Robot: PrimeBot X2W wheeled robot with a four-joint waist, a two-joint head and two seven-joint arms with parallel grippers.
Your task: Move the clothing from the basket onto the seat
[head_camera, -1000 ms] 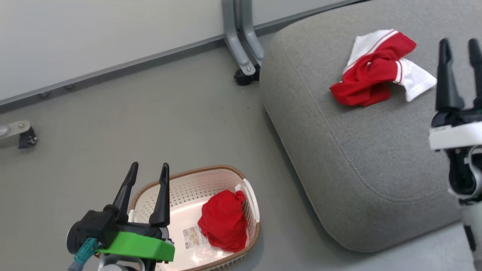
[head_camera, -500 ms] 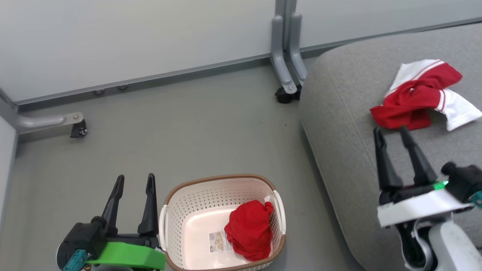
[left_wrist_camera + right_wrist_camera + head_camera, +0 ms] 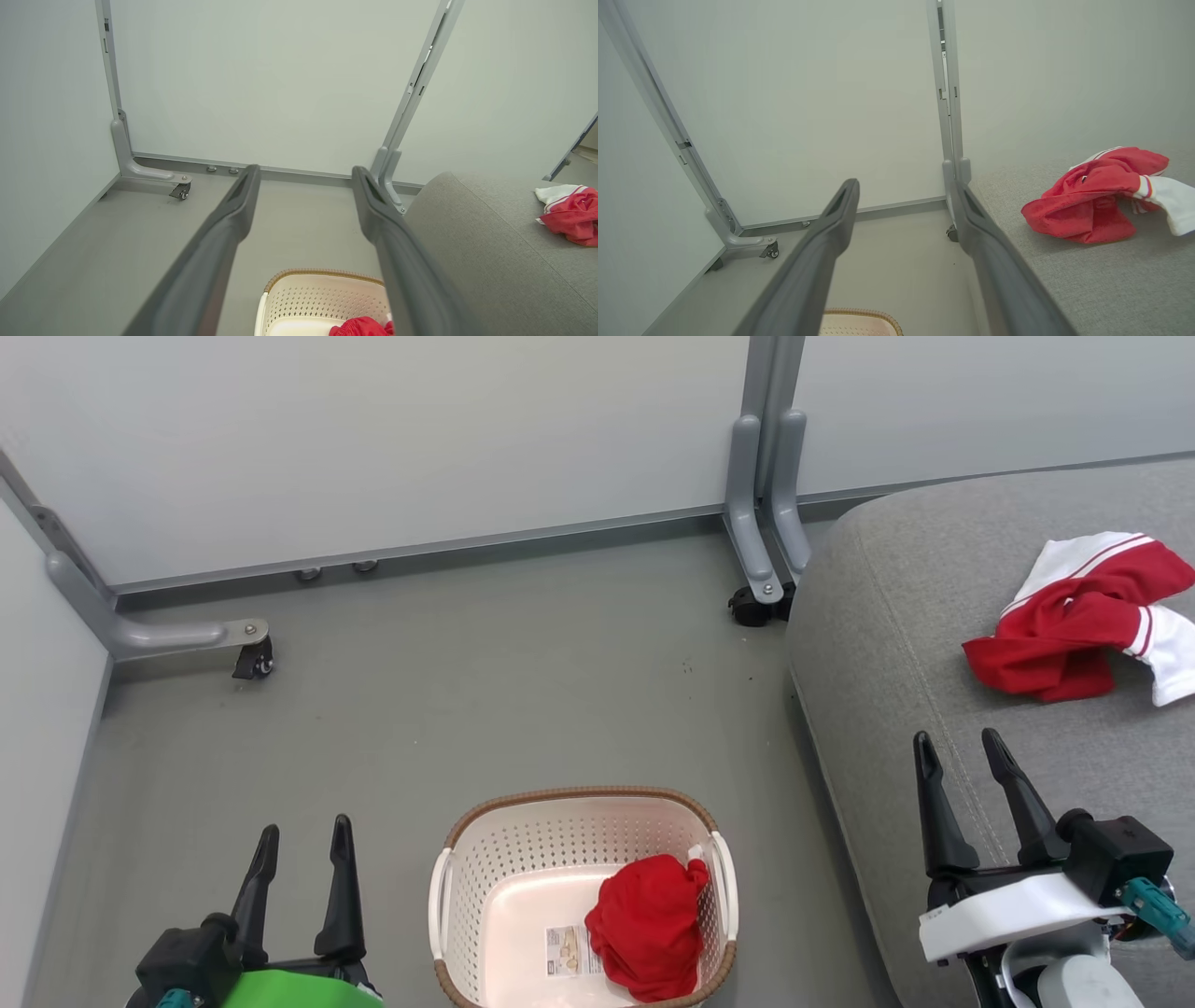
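A: Left gripper (image 3: 306,823), lower left: two long dark fingers spread wide, nothing between them. Right gripper (image 3: 956,735), lower right: also wide apart and empty, seen against the large grey fabric seat cushion (image 3: 887,644).
B: Clothing?
A: Crumpled red garment (image 3: 649,929) sits in the cream perforated plastic basket (image 3: 579,795) with the brown rim, bottom centre, against its right wall. Red-and-white garment (image 3: 1064,639) lies on the seat cushion at the right edge.
B: Clearance?
A: Bare grey floor (image 3: 467,709) runs from the basket up to the pale wall panels (image 3: 420,429). Basket sits near the cushion's rounded edge, apart from it.
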